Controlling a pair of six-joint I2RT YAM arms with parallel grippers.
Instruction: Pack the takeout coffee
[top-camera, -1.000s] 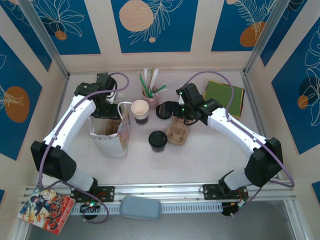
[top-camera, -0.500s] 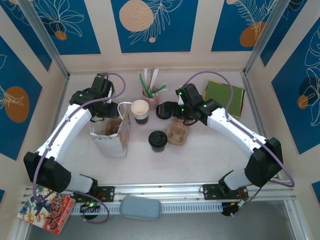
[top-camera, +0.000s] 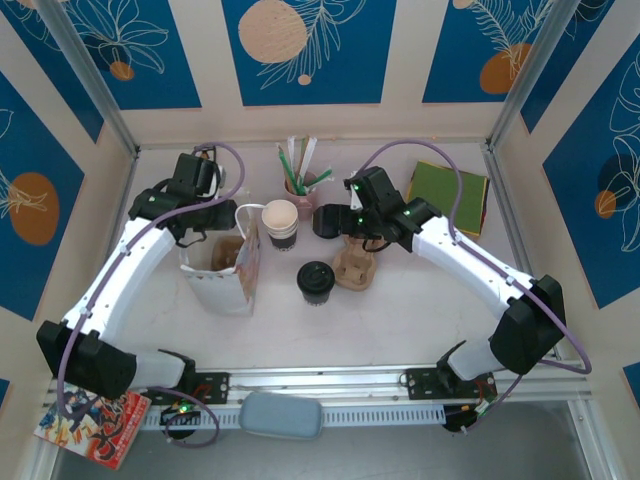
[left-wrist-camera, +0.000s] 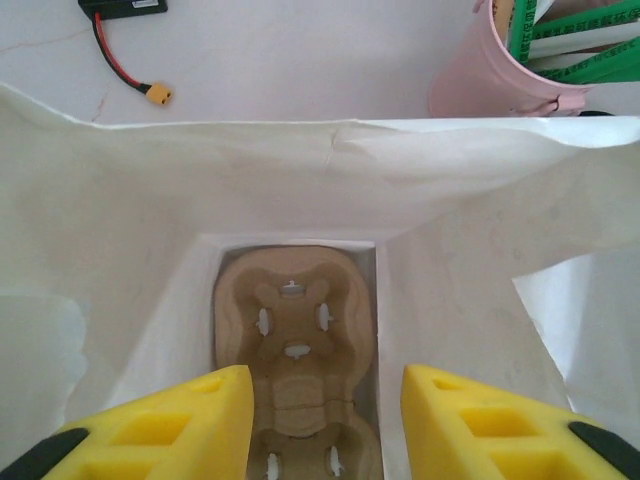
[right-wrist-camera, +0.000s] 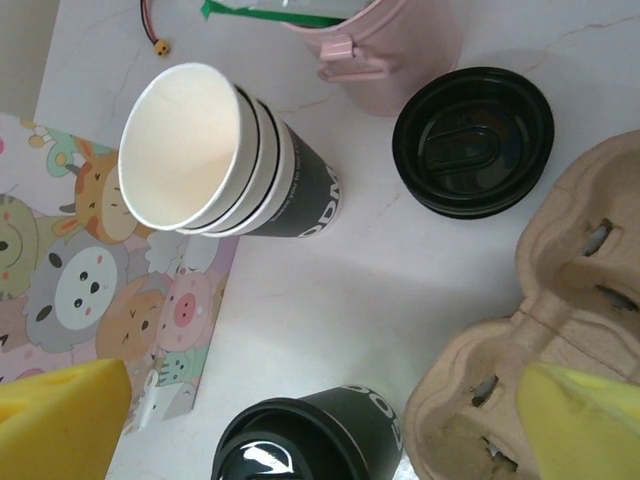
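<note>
ON THE PACKING TABLE: The takeout coffee, a lidded paper cup, stands on the table between the open paper bag and a cardboard cup carrier, not yet packed. Behind it sit a stack of lidless cups, loose black lids and a pink straw holder. A second carrier lies flat on the bottom of the bag (apparently the seat meant for the cup).

The right gripper hovers above the coffee and just behind it, its yellow fingers spread as wide as they go. It touches nothing, and the stance reads as a line-up for a grasp from above. The left gripper hangs over the bag's mouth and looks straight down inside, its jaws partly apart and empty. It is probably placed there to tend the opening while the cup is brought across.
</note>
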